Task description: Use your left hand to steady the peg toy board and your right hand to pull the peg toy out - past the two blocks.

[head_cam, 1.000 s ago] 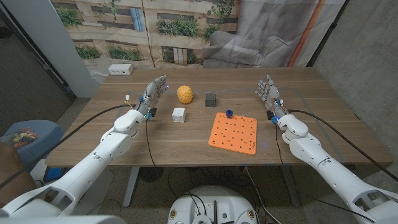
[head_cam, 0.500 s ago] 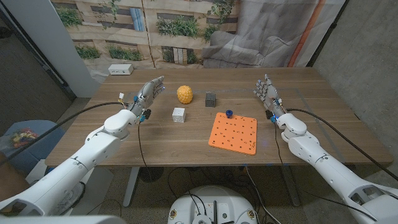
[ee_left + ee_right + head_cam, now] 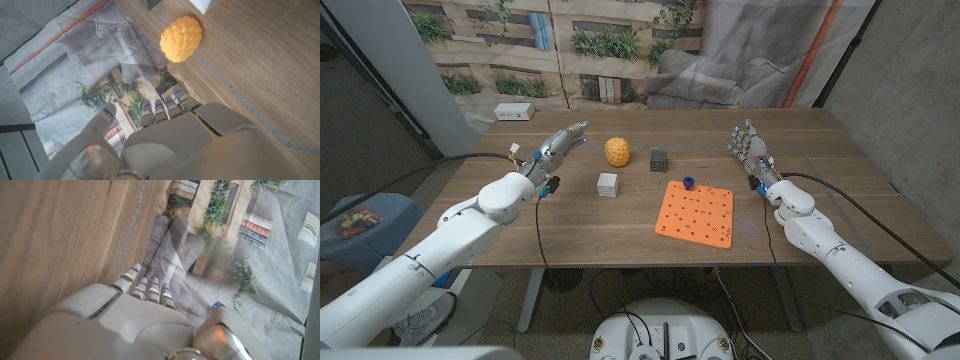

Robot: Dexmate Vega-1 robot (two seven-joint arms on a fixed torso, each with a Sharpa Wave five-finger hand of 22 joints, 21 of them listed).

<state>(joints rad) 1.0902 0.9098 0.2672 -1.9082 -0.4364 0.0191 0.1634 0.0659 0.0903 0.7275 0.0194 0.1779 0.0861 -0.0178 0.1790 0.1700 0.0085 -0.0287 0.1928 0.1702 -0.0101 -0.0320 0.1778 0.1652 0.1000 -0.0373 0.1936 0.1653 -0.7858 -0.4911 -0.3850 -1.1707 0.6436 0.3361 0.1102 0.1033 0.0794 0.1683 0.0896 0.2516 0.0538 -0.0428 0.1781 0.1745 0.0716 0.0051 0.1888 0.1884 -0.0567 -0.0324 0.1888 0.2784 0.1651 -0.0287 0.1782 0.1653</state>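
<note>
The wooden counter (image 3: 620, 225) carries a yellow bumpy ball (image 3: 616, 151) near its far middle — the same ball sits close to the counter's edge in the left wrist view. A white power strip (image 3: 513, 112) lies at the far left corner. Behind the counter hangs a printed backdrop (image 3: 570, 45) showing wooden shelves and greenery, with a grey sheet (image 3: 740, 55) draped beside it. A blue bin (image 3: 365, 222) holding colourful items stands on the floor — left of the counter.
</note>
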